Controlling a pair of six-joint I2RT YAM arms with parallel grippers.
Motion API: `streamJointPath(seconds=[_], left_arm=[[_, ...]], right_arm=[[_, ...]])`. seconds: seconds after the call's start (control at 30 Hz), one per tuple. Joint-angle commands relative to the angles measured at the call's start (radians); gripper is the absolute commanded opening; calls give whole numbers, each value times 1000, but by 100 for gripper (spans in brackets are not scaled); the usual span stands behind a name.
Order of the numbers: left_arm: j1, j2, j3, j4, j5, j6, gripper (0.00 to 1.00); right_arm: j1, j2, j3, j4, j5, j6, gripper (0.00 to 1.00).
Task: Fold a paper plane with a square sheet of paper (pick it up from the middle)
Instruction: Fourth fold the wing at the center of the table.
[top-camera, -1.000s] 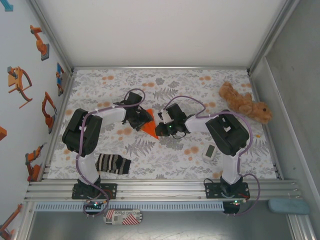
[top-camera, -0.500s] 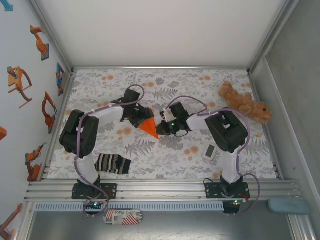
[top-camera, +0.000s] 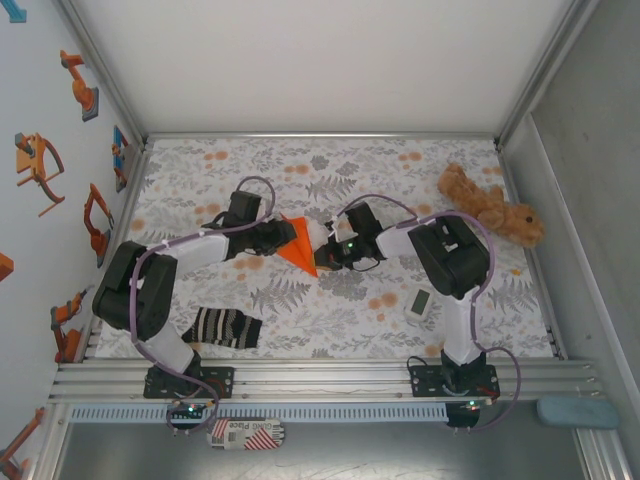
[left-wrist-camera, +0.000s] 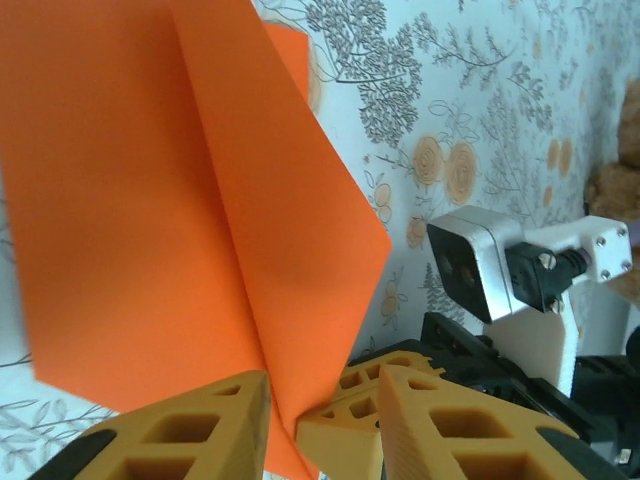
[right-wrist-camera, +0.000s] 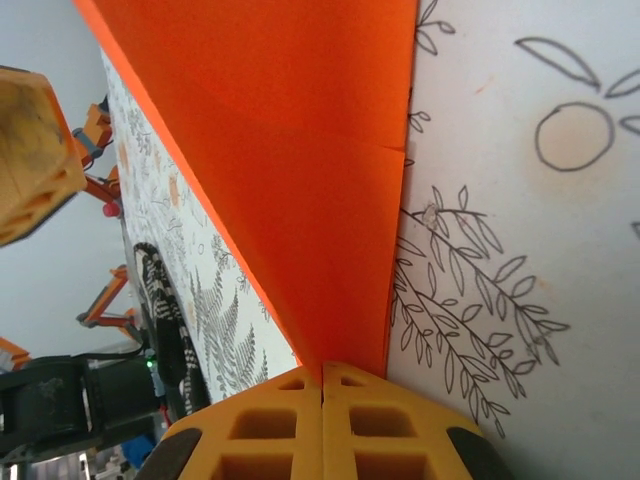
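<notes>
The square sheet of paper (top-camera: 297, 244) is bright orange and folded into a pointed kite shape with a centre crease (left-wrist-camera: 215, 200), held between the two arms at mid-table. My right gripper (top-camera: 322, 247) comes in from the right and is shut on the paper's edge; the orange sheet (right-wrist-camera: 300, 150) runs straight into the closed seam of the right gripper (right-wrist-camera: 322, 372). My left gripper (top-camera: 280, 238) reaches in from the left. The left gripper (left-wrist-camera: 325, 385) has its jaws apart around the paper's lower corner, and the right gripper's yellow fingertips (left-wrist-camera: 345, 415) show beyond them.
A striped black-and-white sock (top-camera: 226, 327) lies near the left arm's base. A brown plush toy (top-camera: 488, 208) sits at the back right. A small white device (top-camera: 419, 303) rests in front of the right arm. Metal frame rails border the floral mat (top-camera: 400, 170).
The left arm swung its elbow out to the left and now points its gripper rightward at the paper, with the jaws narrower than before. The right gripper kept its grip and stayed in place.
</notes>
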Motion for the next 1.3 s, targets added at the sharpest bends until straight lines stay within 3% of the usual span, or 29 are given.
streamJointPath(seconds=[0.0, 0.43, 0.77, 1.07, 1.27], left_arm=[[-9, 24, -28, 164, 76, 9, 27], [-11, 171, -12, 325, 170, -52, 13], [-11, 214, -7, 322, 164, -58, 12], [-12, 229, 10, 297, 155, -58, 12], [-12, 229, 18, 264, 136, -52, 11]], right_arm=[[3, 48, 0, 0, 7, 26, 0], [-3, 53, 3, -29, 16, 17, 0], [-5, 52, 8, -85, 40, -14, 0], [-6, 48, 11, -116, 62, -34, 8], [-7, 48, 11, -141, 83, -52, 7]])
